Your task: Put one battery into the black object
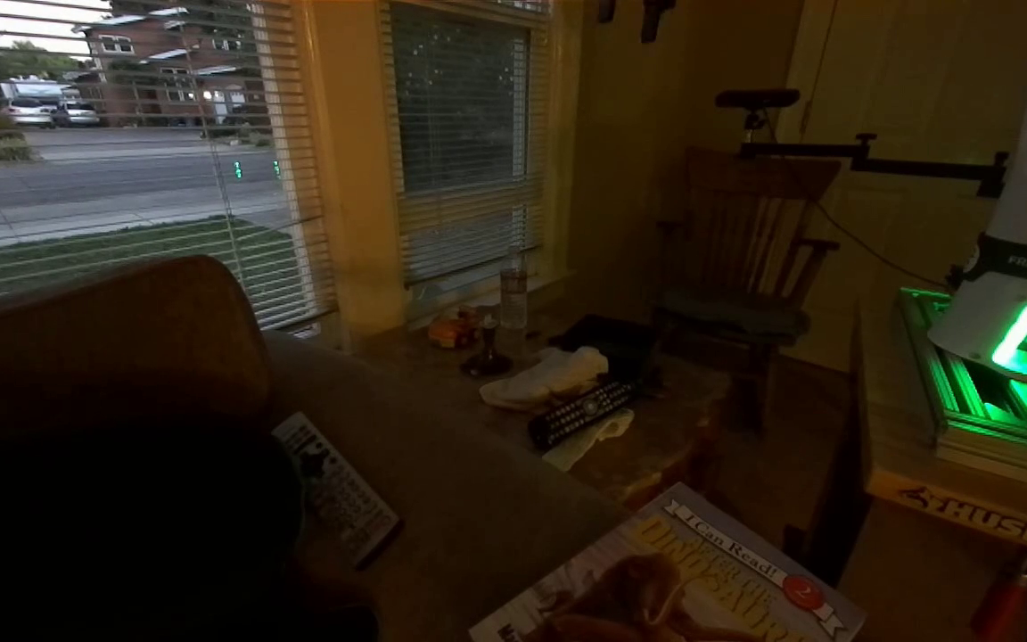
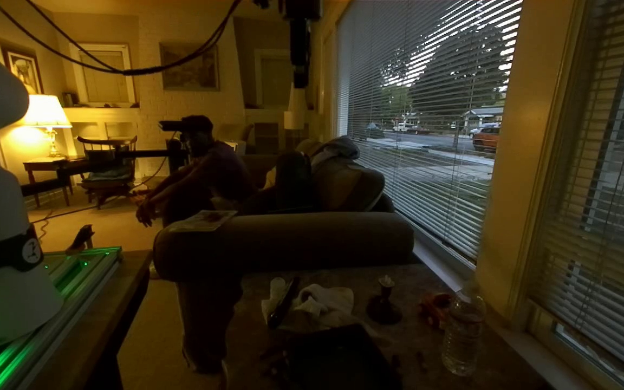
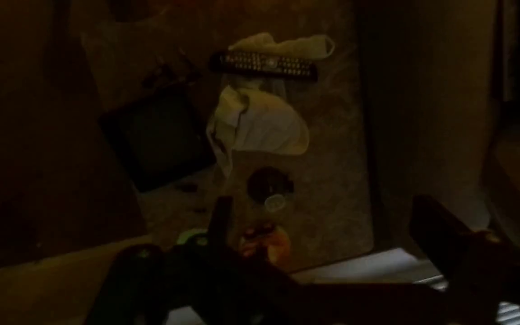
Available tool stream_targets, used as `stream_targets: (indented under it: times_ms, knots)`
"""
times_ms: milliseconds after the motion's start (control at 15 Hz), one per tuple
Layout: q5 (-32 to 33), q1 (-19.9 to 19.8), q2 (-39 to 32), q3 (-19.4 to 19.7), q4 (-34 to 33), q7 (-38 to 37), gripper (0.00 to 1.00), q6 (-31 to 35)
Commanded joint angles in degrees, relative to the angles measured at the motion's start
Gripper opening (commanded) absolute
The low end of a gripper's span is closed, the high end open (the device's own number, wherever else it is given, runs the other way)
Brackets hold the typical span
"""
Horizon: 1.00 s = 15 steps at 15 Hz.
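Note:
A black tray point(image 3: 160, 140) lies on the small table in the wrist view. It also shows in both exterior views point(image 1: 607, 334) point(image 2: 339, 352). Two small dark pieces point(image 3: 187, 187) point(image 3: 200, 210) lie beside it; they may be batteries, but the picture is too dark to tell. Several dark bits point(image 3: 169, 76) lie at the tray's opposite edge. My gripper point(image 3: 323, 203) is open, with nothing between its fingers, high above the table. In an exterior view the gripper point(image 2: 301, 78) hangs at the top, well above the sofa arm and table.
A white cloth point(image 3: 269, 122), a black remote point(image 3: 264, 65), a dark candle holder point(image 3: 264, 183) and an orange toy point(image 3: 273, 243) share the table. A clear bottle point(image 2: 462, 336) stands near the window. A sofa arm point(image 2: 290, 238) adjoins the table; a person point(image 2: 220, 168) sits beyond it.

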State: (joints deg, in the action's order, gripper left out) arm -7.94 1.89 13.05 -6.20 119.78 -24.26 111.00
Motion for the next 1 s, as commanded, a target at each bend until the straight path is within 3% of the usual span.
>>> stream_targets:
  times_ms: [0, 267, 467, 600, 933]
  knots:
    - [9.49, -2.72, -6.42, -0.21, 3.46, -6.9, 1.0, 13.42]
    - [21.45, -4.04, -14.4, 2.33, 5.16, -18.12, 1.0, 23.49]
    - [26.5, -3.11, -19.92, 5.46, 5.61, -21.82, 1.0, 29.21]
    - [28.53, -2.4, -23.75, 7.35, 5.37, -21.71, 1.0, 32.82]
    - [26.15, -1.33, -33.51, 10.35, 4.04, -14.6, 1.0, 45.86]
